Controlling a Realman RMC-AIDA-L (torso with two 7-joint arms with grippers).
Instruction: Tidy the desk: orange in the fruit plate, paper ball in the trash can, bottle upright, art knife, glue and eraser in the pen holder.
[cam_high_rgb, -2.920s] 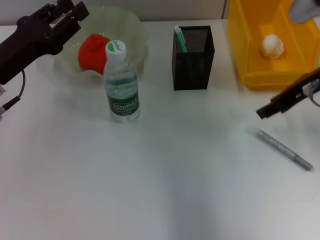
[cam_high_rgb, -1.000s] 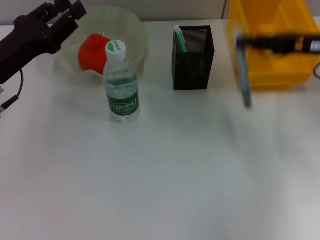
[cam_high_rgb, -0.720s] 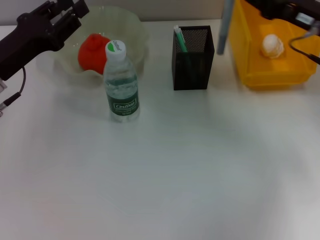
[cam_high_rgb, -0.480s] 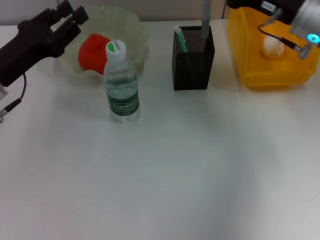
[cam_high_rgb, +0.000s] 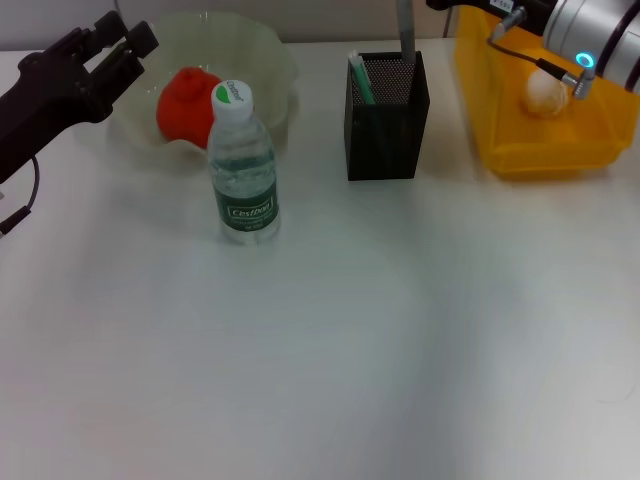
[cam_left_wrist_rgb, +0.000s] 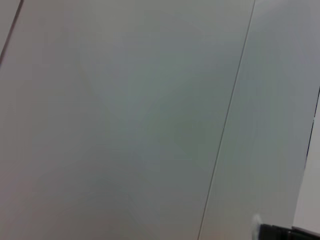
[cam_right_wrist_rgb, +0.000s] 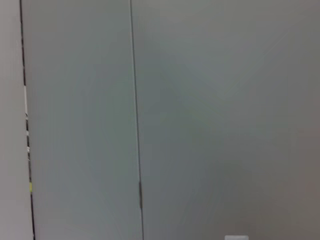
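Head view. The art knife (cam_high_rgb: 404, 25), a grey rod standing upright, has its lower end inside the black mesh pen holder (cam_high_rgb: 386, 118); its upper end runs out of frame toward the right arm at the top edge. The right claw itself is out of view, so whether it grips the knife cannot be told. The pen holder also contains a green-and-white stick. The yellow trash can (cam_high_rgb: 540, 90) beside it holds the paper ball (cam_high_rgb: 546, 93). The translucent fruit plate (cam_high_rgb: 262, 60) holds the orange (cam_high_rgb: 184, 104). The bottle (cam_high_rgb: 241, 168) stands upright in front of the plate. The left claw (cam_high_rgb: 122, 45), fingers spread, hovers beside the plate over the white surface (cam_high_rgb: 330, 340). Both wrist views show only grey panels.
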